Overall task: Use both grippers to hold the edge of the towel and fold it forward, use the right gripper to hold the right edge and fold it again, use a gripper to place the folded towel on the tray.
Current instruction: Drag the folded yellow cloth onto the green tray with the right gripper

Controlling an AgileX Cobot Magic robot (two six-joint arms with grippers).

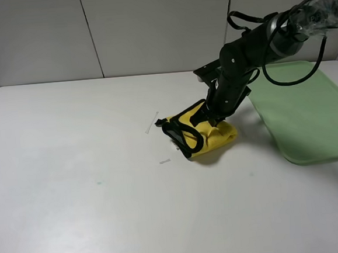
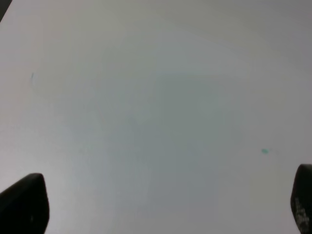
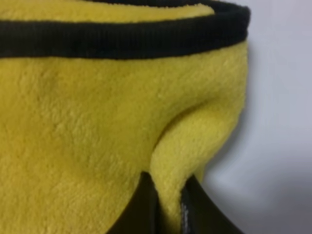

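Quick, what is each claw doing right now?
Left gripper: open, holding nothing.
Right gripper: shut on a fold of the towel.

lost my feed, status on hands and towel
Right hand shut on towel, bunched on table. Left hand open, clear. Tray unobstructed.

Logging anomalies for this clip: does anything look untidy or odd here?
The towel is bunched into a lump on the table, not folded flat, pinched by the right gripper. Two small white scraps lie beside it.
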